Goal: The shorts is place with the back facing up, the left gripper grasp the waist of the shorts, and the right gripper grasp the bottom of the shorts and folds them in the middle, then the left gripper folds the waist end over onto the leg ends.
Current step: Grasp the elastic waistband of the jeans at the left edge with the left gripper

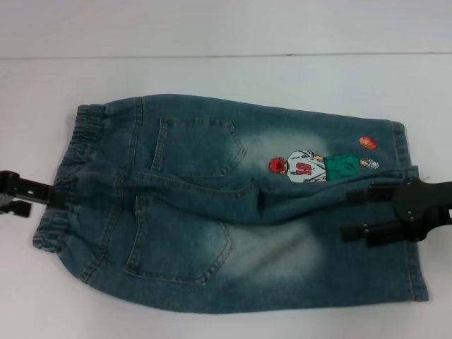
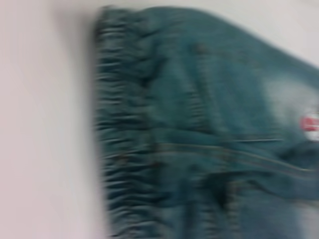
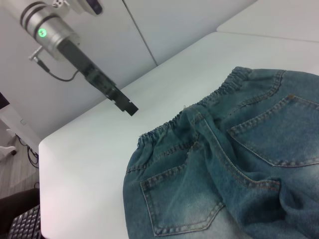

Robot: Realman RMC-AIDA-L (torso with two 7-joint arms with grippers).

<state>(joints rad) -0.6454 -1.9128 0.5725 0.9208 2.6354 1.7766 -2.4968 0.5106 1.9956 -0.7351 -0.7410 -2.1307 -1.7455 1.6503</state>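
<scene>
The blue denim shorts [image 1: 212, 212] lie flat on the white table [image 1: 226, 78], back pockets up. The elastic waist [image 1: 70, 162] is at the left and the leg ends [image 1: 409, 233] at the right; a cartoon patch [image 1: 304, 168] is on the far leg. My left gripper [image 1: 39, 200] is open at the waist's edge, level with the middle seam. My right gripper [image 1: 347, 215] is open over the leg ends, near the gap between the legs. The left wrist view shows the gathered waist [image 2: 124, 124] close up. The right wrist view shows the shorts [image 3: 224, 164] and the left arm [image 3: 79, 55] beyond them.
The table's back edge [image 1: 226, 56] runs behind the shorts, with a pale wall beyond. In the right wrist view the table corner [image 3: 45, 149] drops off toward a keyboard [image 3: 22, 224] and the floor. Bare table surrounds the shorts.
</scene>
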